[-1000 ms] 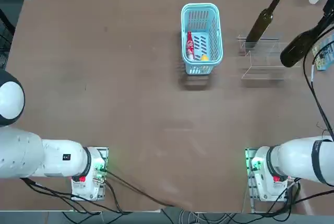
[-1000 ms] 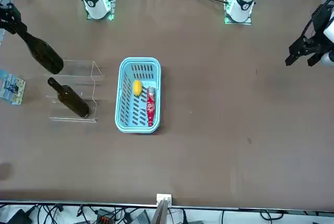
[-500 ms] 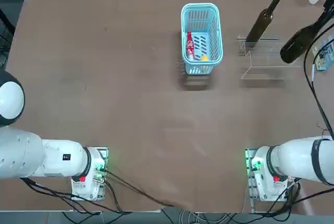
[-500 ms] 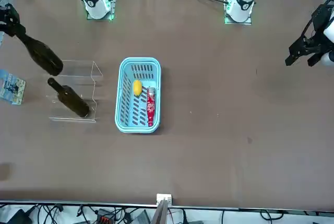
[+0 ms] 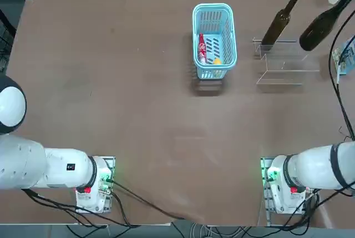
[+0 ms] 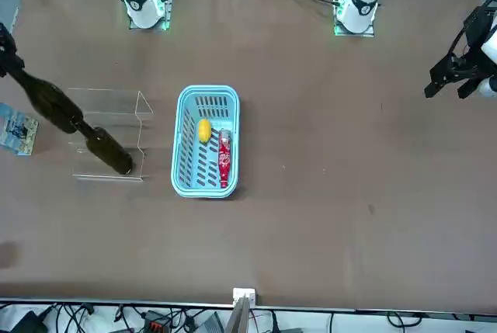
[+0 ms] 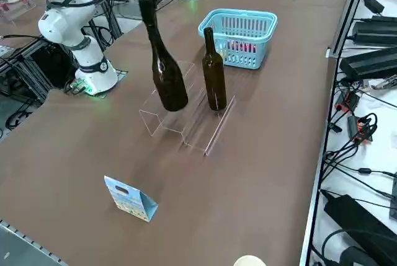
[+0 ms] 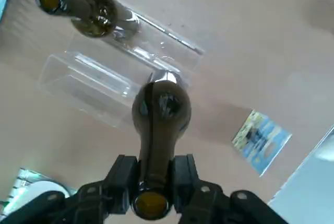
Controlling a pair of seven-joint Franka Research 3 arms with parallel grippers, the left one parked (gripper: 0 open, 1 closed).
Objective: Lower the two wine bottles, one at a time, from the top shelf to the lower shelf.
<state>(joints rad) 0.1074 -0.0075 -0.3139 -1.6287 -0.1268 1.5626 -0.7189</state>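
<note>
Brown tabletop (image 5: pixel 144 116) spreads beneath me. With my right gripper (image 8: pixel 155 179) pinched on its neck, I hold one tall dark olive-green glass bottle (image 7: pixel 169 80) aloft, base down, near a clear acrylic two-step stand (image 7: pixel 205 136). Its slim-necked twin (image 7: pixel 214 79) stands on that stand. Farther out, a light-blue plastic basket (image 6: pixel 180 182) holds a small red-labelled bottle (image 6: pixel 224 158) and a yellow item (image 6: pixel 204 130).

**Watching from Four Positions**

From overhead, looking down on the worktop (image 5: pixel 150 110); from across, facing back. From the right, raised, peering diagonally. From the wrist, nearest, aiming past the fingers (image 8: pixel 123 178). Sharing the acrylic stand (image 8: pixel 99 80) everywhere.
</note>
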